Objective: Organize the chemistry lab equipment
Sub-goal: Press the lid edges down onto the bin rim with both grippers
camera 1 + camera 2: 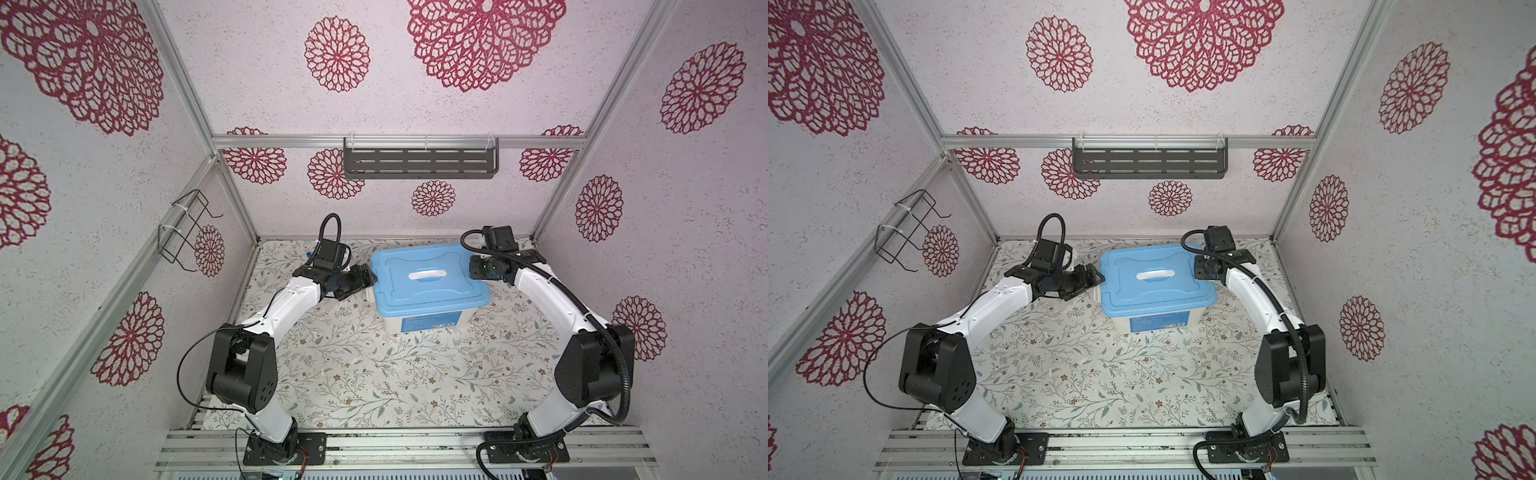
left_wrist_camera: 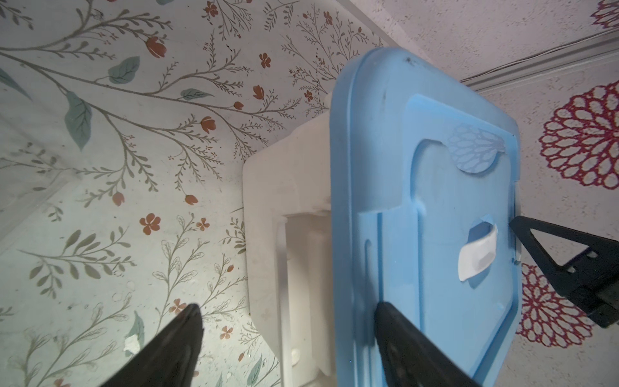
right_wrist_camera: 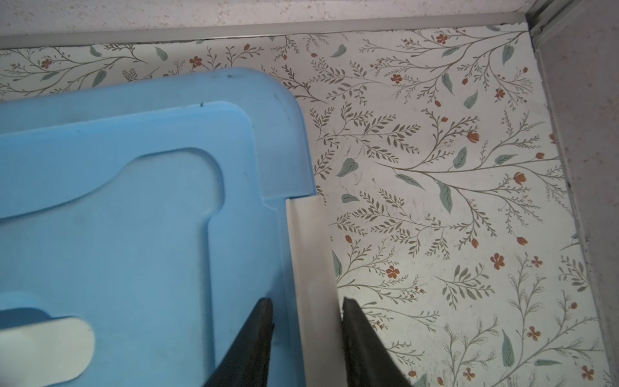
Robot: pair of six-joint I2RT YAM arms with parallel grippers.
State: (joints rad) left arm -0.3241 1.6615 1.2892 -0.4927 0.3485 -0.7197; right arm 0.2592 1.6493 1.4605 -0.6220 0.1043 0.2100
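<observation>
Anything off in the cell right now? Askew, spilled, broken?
Nothing looks spilled or broken. The white plastic tub, closed with its flat blue lid, sits slightly turned against the edges of the floral table mat. One small white scrap lies loose on the mat, seen in the left wrist view.

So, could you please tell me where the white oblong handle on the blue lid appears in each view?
Top view: white oblong handle just right of picture centre.
Top view: handle near picture centre.
Left wrist: handle in the middle of the flat blue plastic lid.
Right wrist: handle partly cut off, across the lid from the white side latch.
Shared landmark: that blue lid.
</observation>
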